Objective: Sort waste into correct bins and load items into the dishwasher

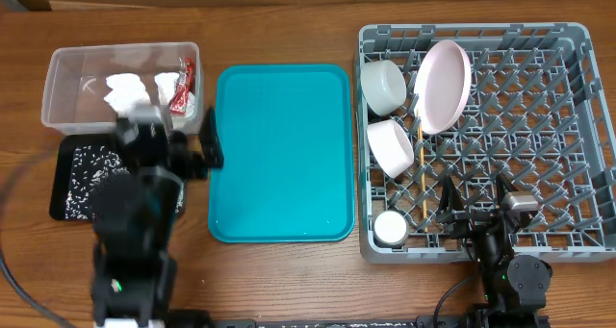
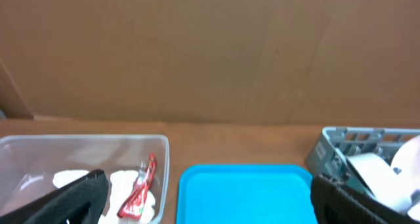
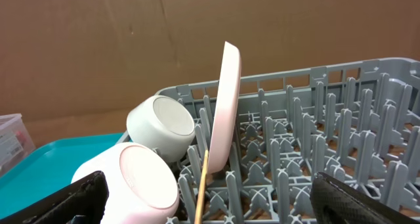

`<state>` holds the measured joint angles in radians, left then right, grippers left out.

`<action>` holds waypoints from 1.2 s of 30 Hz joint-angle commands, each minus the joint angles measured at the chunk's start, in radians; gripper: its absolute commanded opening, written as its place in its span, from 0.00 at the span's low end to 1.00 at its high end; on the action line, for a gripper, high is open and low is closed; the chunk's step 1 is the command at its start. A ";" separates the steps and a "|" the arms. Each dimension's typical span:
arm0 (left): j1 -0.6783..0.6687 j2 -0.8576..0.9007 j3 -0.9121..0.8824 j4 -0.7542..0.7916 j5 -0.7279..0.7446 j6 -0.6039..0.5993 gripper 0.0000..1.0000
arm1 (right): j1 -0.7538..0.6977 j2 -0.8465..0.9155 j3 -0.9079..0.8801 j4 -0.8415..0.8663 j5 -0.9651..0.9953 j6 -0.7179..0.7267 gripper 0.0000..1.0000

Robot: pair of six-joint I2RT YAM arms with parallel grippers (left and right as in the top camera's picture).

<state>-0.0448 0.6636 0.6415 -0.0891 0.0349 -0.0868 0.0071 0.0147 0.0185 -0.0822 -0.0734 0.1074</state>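
The clear tub [image 1: 72,68] at the back left holds white napkins [image 1: 125,89] and the red foil wrapper [image 1: 183,88]; the wrapper also shows in the left wrist view [image 2: 139,188]. The black tray [image 1: 72,179] holds loose white grains. The grey dish rack [image 1: 539,126] holds a pale-pink plate [image 1: 444,86] on edge, two white bowls [image 1: 383,86] [image 1: 391,145], a small cup [image 1: 391,228] and wooden chopsticks [image 1: 422,169]. My left gripper [image 1: 207,140] is open and empty at the teal tray's left edge. My right gripper [image 1: 476,208] is open and empty over the rack's front.
The flat teal tray [image 1: 279,155] lies bare between the bins and the rack. A cardboard wall [image 2: 210,53] stands behind the table. The table's wood shows along the front edge.
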 commanded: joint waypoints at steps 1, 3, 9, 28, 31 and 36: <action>0.005 -0.143 -0.174 0.066 0.011 0.063 1.00 | -0.003 -0.012 -0.011 0.005 0.001 -0.003 1.00; 0.006 -0.216 -0.255 0.080 0.011 0.083 1.00 | -0.003 -0.012 -0.011 0.005 0.001 -0.003 1.00; 0.014 -0.433 -0.448 0.102 0.010 0.159 1.00 | -0.003 -0.012 -0.011 0.005 0.001 -0.003 1.00; 0.048 -0.661 -0.637 0.015 0.012 0.158 1.00 | -0.003 -0.012 -0.011 0.005 0.001 -0.003 1.00; 0.048 -0.660 -0.637 0.014 0.010 0.158 1.00 | -0.003 -0.012 -0.011 0.005 0.001 -0.003 1.00; 0.048 -0.659 -0.637 0.014 0.010 0.158 1.00 | -0.003 -0.012 -0.011 0.005 0.001 -0.003 1.00</action>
<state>-0.0040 0.0158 0.0113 -0.0761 0.0414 0.0563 0.0071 0.0147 0.0185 -0.0822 -0.0738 0.1070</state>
